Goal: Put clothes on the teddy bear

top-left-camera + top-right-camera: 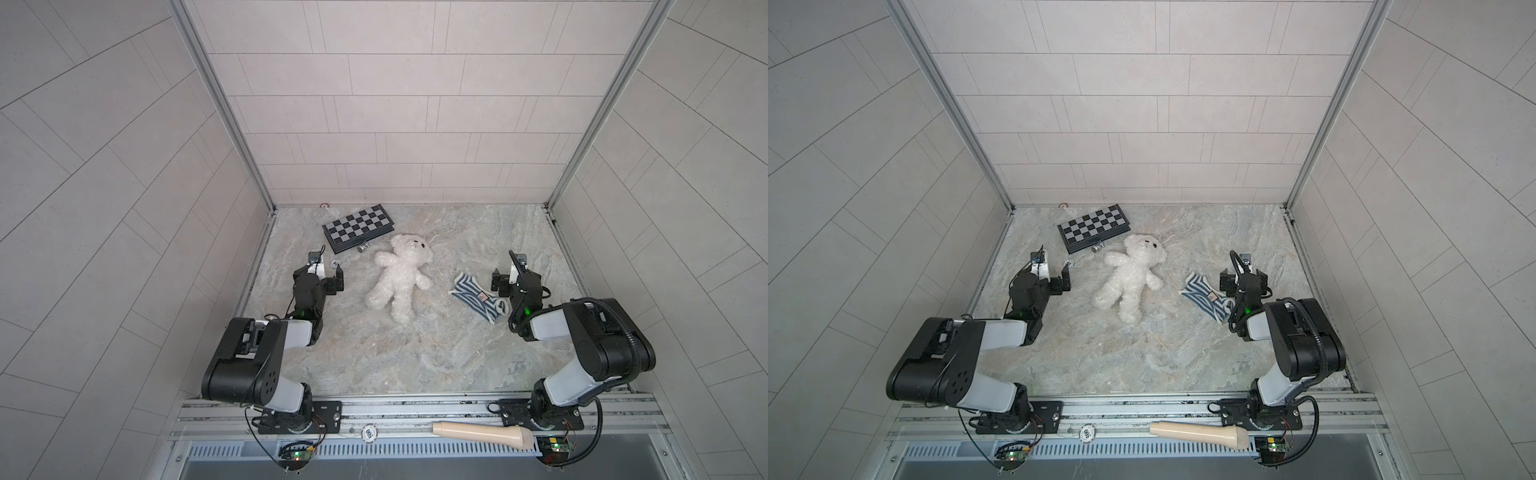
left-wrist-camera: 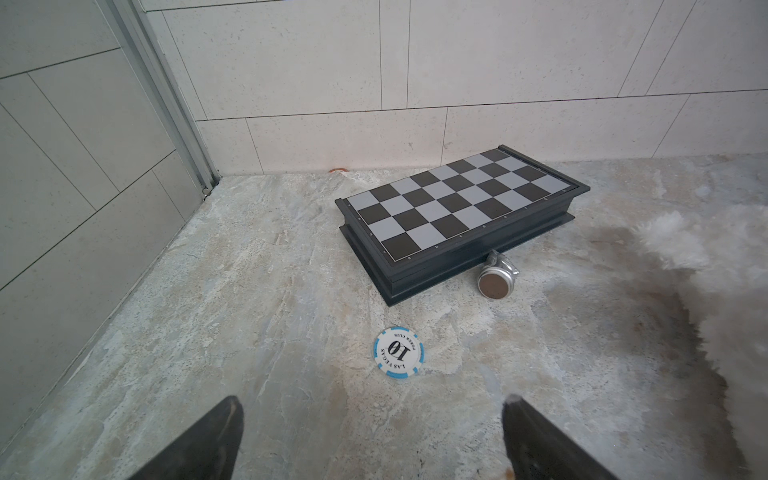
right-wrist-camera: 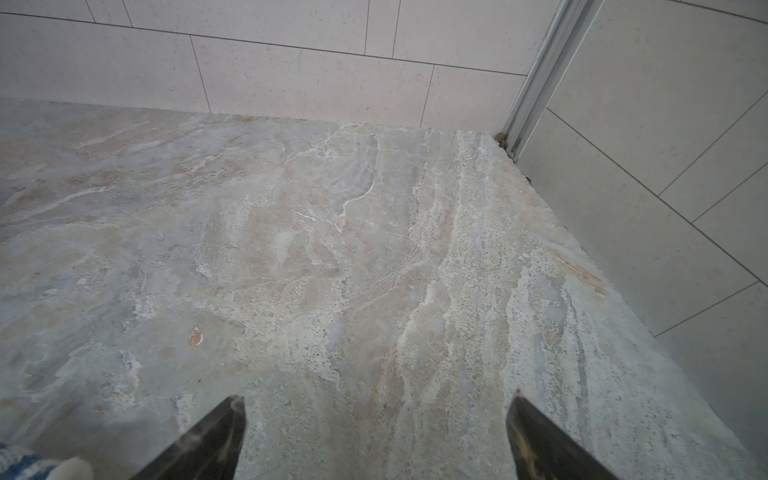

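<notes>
White fluffy plush teddy bear (image 1: 399,278) lies face-up mid-way across the marbled stone desk (image 1: 415,365), head twd 1 o'clock, legs twd 7, undressed. Small blue-and-white striped cloth shirt (image 1: 478,299) sits crumpled at its 3 o'clock, apart from it. Left end effector (image 1: 328,270) is at bear's 9 o'clock, fingers wide apart, holding nothing; round blue-and-white poker chip (image 2: 399,353) lies just ahead of it. Right end effector (image 1: 508,274) is just beside shirt, approx its 2 o'clock, also spread & empty. Folded black-and-grey chessboard case (image 1: 358,227) is at bear's 11 o'clock, w/ small silver chess piece (image 2: 496,276) against its edge.

Chessboard (image 1: 358,227) stands just behind teddy bear (image 1: 401,276); its flanks lie open.
</notes>
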Tool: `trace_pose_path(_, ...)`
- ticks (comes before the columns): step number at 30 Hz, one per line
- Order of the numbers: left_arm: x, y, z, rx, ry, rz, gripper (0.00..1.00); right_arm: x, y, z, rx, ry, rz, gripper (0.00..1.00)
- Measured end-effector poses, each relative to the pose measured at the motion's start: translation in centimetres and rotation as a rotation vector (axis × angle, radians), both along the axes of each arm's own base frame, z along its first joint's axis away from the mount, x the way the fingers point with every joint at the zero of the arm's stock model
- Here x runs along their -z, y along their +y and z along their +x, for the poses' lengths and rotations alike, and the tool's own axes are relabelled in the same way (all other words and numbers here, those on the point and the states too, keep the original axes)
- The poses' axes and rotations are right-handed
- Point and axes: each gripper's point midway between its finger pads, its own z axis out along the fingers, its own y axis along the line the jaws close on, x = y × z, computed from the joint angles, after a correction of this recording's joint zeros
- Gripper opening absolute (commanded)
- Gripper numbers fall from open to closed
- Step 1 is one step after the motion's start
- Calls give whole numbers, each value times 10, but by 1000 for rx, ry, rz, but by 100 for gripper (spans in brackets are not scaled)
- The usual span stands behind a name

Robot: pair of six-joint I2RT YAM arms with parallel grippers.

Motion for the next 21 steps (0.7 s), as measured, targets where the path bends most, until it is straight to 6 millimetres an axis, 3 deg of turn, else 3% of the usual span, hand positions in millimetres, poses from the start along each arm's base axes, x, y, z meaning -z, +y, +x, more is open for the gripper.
trace_pose_path(21,-8,2,-2,-8,-12,1,100,-3,4,2,-11,24,-27,100)
